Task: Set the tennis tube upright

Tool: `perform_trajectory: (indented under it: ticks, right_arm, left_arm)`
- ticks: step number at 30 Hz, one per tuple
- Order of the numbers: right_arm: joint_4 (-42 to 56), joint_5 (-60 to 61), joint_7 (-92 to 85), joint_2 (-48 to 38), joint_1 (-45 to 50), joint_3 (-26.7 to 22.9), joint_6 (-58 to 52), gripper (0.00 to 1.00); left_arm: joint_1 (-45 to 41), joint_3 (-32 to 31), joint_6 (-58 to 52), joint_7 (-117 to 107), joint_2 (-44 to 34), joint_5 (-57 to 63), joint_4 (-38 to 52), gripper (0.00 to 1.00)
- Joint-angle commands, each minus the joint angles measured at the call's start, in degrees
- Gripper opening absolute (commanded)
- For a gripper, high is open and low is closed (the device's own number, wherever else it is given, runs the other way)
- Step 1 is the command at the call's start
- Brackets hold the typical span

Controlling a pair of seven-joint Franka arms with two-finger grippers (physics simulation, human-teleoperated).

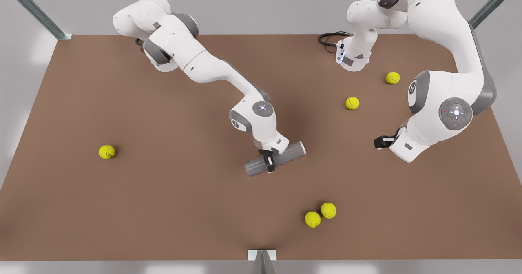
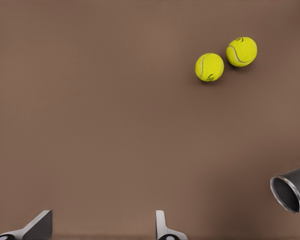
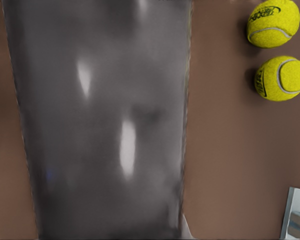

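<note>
Two tennis balls (image 1: 320, 215) lay nearest to me, close to each other, near the front edge of the brown table (image 1: 163, 208). Going from the front view's left, I saw one lone ball (image 1: 107, 151) far off by itself.

Next, in the middle of the table, came the tennis tube (image 1: 289, 153). It lay flat on its side. Its long axis ran almost across the table, and the end on the front view's right sat a little farther back. The right gripper (image 1: 269, 164) came down from above onto the middle of the tube, with its jaws closed around it, one on each side. In the right wrist view the grey tube (image 3: 105, 125) was right up against the camera. I could not tell if the tube was resting on the table or lifted just off it.

Farther to the front view's right, the left gripper (image 1: 380, 142) waited, well apart from the tube. Its jaws were wide and held nothing. In the left wrist view, the tube's open end with the silvery rim (image 2: 292, 187) pointed toward that side.

I judged that the right arm was the one to do the job. It would need to lift and swing the tube so one end pointed down.
</note>
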Motion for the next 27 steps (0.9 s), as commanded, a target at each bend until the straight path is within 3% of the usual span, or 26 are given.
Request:
perform_trajectory:
  ticks: [1, 2, 5, 7, 9, 17, 19, 20, 27]
  right_arm:
    - [-0.09, 0.2, -6.37, 0.15, 0.56, 0.0, 3.38, 0.74]
    - [-0.18, 0.9, -1.27, 0.15, 0.83, 0.0, 2.68, 0.74]
    - [-0.62, 21.64, 4.0, 0.15, 0.83, -0.61, 2.5, 0.74]
    - [-1.23, 26.39, 16.31, 0.15, 0.74, -0.7, -0.14, 0.74]
    - [-2.11, 30.26, 17.72, 0.24, 0.74, -0.7, -0.75, 0.74]
    - [-4.57, 29.82, 17.63, 0.15, 0.47, -1.76, -4.71, 0.74]
    - [-4.57, 29.91, 17.81, 0.32, 0.47, -1.76, -4.71, 0.85]
    - [-4.66, 29.99, 17.81, 0.32, 0.47, -1.85, -4.62, 1.0]
    - [-4.57, 29.38, 17.54, 0.06, 0.47, -1.85, -4.53, 1.0]
  left_arm:
    - [0.0, 0.0, -0.08, -2.39, -0.04, 0.09, 0.1, 1.0]
    - [0.0, 0.0, -0.08, -2.39, -0.04, 0.0, 0.01, 1.0]
    - [0.0, -0.18, -0.25, -2.74, -0.13, 0.0, 0.01, 1.0]
    - [0.0, -0.27, -0.25, -2.74, -0.13, 0.0, 0.01, 1.0]
    - [0.0, -0.27, -0.25, -2.83, -0.04, 0.0, 0.01, 1.0]
    - [-0.53, -0.36, -0.25, -3.89, 0.05, 0.27, 0.01, 1.0]
    - [-0.53, -0.36, -0.25, -3.89, 0.05, 0.27, 0.01, 1.0]
    - [-0.53, -0.36, -0.26, -3.89, 0.13, 0.27, 0.1, 1.0]
    - [-0.61, -0.36, -0.25, -5.2, 0.13, 0.36, 0.01, 1.0]
